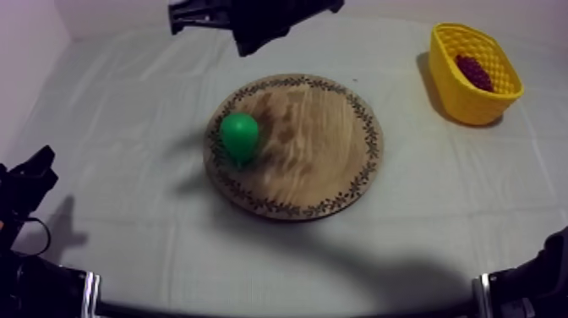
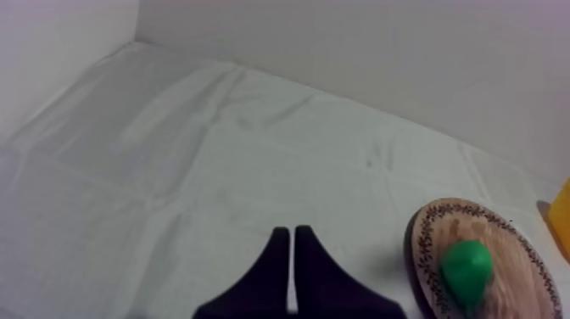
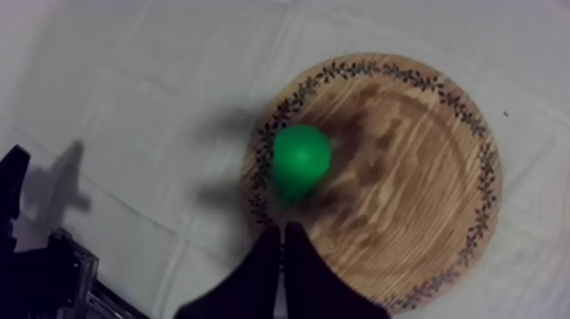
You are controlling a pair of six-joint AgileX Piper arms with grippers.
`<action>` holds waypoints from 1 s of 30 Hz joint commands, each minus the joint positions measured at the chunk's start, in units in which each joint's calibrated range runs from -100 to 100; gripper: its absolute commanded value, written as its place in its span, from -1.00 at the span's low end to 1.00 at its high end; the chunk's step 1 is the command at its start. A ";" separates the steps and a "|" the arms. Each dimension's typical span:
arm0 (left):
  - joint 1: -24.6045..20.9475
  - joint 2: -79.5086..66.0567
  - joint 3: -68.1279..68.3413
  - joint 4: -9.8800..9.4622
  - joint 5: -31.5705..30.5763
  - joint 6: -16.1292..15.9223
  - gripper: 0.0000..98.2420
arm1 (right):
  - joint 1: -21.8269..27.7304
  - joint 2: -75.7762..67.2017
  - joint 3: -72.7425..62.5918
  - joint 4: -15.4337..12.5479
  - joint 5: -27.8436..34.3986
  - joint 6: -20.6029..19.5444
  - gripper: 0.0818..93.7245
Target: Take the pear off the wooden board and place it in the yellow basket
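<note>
The pear [image 1: 240, 135] is seen on the wooden board [image 1: 330, 144], close to the patterned rim on the left arm's side. The right end effector [image 3: 283, 233] is held clenched on nothing above the board, near the pear. The left end effector [image 2: 291, 236] is likewise clenched, empty, over the bench [image 1: 127, 169]. A bunch of grapes [image 1: 474, 73] is contained in the yellow basket [image 1: 448, 68].

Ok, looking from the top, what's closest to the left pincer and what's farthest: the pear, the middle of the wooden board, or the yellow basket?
From the left pincer, low at the left side:
1. Pear, on the board's left part, towards that pincer.
2. Middle of the wooden board, in the centre.
3. Yellow basket, far off at the upper right, with grapes inside.
</note>
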 commanded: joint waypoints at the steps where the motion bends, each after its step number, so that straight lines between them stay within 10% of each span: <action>1: 0.01 0.00 0.00 -0.02 -0.01 0.01 -1.00 | 0.03 4.34 -4.56 -0.02 2.72 -1.25 -1.00; 20: 0.01 0.00 0.00 -0.02 -0.01 0.01 -1.00 | 2.11 20.10 -16.25 0.26 5.18 -3.40 -0.98; 30: 0.01 0.00 0.00 -0.02 -0.01 0.01 -1.00 | 2.51 20.93 -16.89 -1.02 5.27 -2.35 0.43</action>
